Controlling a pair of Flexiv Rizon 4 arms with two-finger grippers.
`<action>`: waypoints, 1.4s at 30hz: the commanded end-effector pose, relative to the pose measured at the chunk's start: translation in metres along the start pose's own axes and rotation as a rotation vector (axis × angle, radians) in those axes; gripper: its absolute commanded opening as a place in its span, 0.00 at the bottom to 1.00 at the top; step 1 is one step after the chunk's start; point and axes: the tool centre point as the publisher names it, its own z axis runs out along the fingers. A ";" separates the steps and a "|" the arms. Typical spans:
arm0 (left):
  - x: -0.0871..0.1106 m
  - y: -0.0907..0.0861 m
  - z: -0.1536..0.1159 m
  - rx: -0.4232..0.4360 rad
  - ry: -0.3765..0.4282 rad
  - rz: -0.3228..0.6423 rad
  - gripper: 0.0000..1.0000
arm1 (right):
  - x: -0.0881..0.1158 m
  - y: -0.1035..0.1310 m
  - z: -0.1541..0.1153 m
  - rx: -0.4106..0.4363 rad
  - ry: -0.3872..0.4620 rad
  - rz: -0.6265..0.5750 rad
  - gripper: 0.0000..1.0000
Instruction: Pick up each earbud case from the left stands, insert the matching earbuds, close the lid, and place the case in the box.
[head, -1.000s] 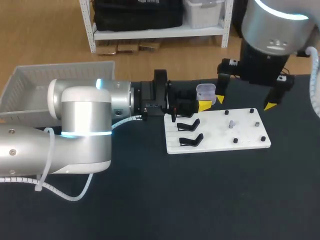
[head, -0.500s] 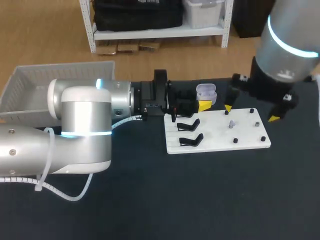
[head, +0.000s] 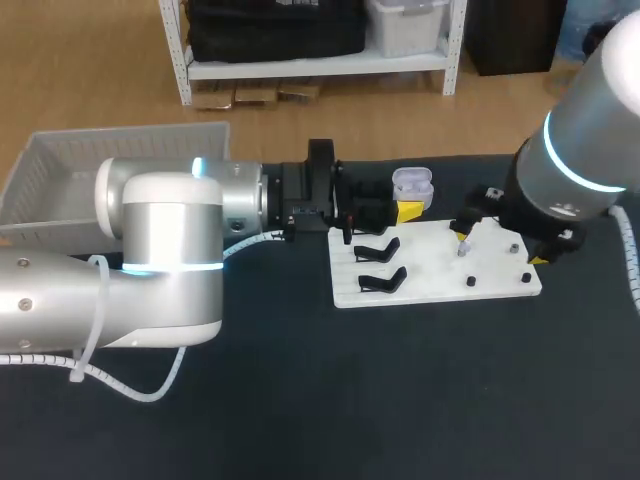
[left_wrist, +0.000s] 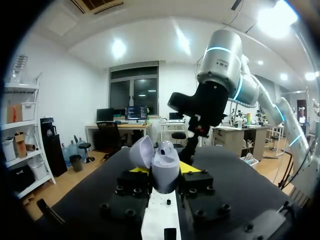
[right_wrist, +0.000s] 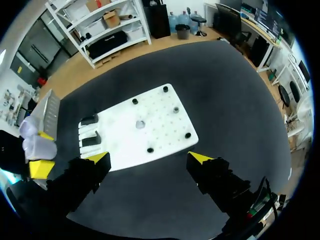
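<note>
The big left arm (head: 160, 250) is covering the near part of the white box (head: 70, 160) at the far left. In the head view the right arm (head: 570, 170) is hiding most of the right pincer (right_wrist: 150, 158). In its own wrist view that pincer is showing both yellow tips wide apart, gripping nothing. It is hanging over the right half of the white board (head: 430, 275). The left pincer (left_wrist: 165, 170) is squeezing the one earbud case (head: 412, 184) from both sides. It is holding the case over the dark tabletop (head: 400, 400), just past the board's far edge, toward the left. The case's lid is standing open, and what is sitting inside is too hard to see. On the board I am counting three black stands (head: 378, 248) on the left and four black pegs (right_wrist: 150, 149). Two tiny grey bits (right_wrist: 140, 123) are also sitting there, too small to tell what they are.
</note>
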 end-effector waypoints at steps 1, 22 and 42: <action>0.002 -0.002 0.000 -0.010 -0.009 0.006 0.00 | -0.007 0.011 0.050 0.008 -0.012 -0.016 1.00; 0.002 -0.002 0.000 -0.010 -0.009 0.006 0.00 | -0.018 0.019 0.085 0.030 0.079 -0.013 0.64; 0.002 -0.002 0.000 -0.010 -0.009 0.006 0.00 | -0.022 0.016 0.093 0.062 0.093 -0.084 0.45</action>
